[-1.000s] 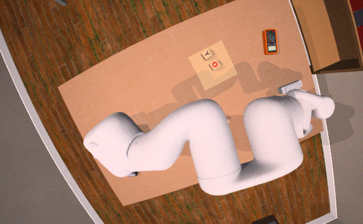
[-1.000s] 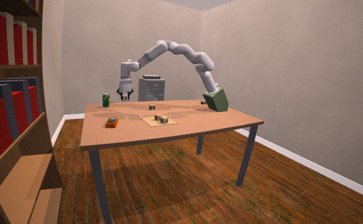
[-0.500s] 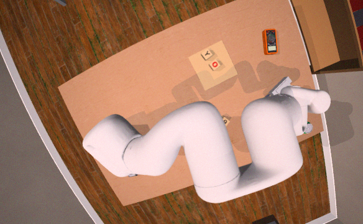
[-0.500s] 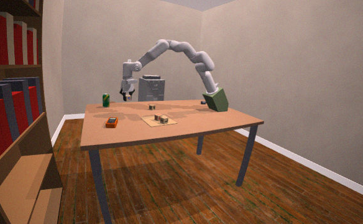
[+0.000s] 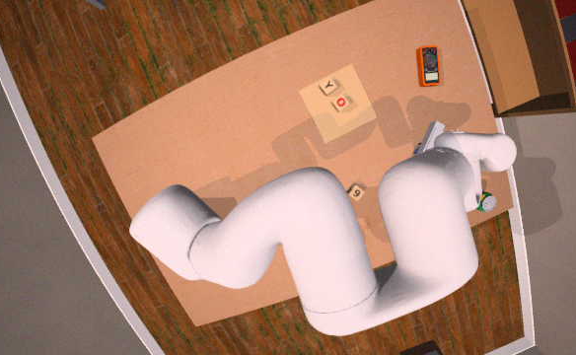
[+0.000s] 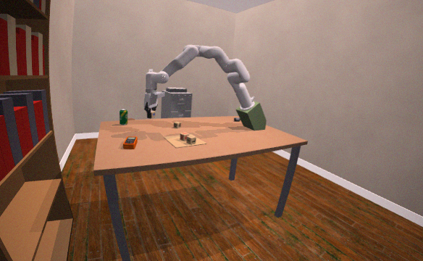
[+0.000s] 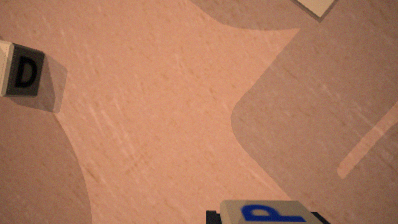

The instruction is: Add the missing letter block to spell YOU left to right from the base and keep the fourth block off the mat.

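A tan mat [image 5: 337, 103] lies on the table with a block showing Y [image 5: 328, 86] and, close beside it, a block showing a red O [image 5: 341, 104]. Another block [image 5: 356, 191] lies off the mat near the arm; in the wrist view it shows a black D on one side [image 7: 22, 75]. My gripper [image 6: 151, 113] hangs above the table's far left part in the exterior view, near the soda can. It is shut on a block that shows a blue P on the face towards the wrist camera [image 7: 262, 212]. The block's other faces are hidden.
An orange multimeter [image 5: 429, 65] lies on the table beyond the mat. A green soda can [image 5: 486, 202] stands at the table edge near the gripper. A bookshelf [image 6: 12, 138] stands beside the table. A grey cabinet [image 6: 176, 102] stands behind it.
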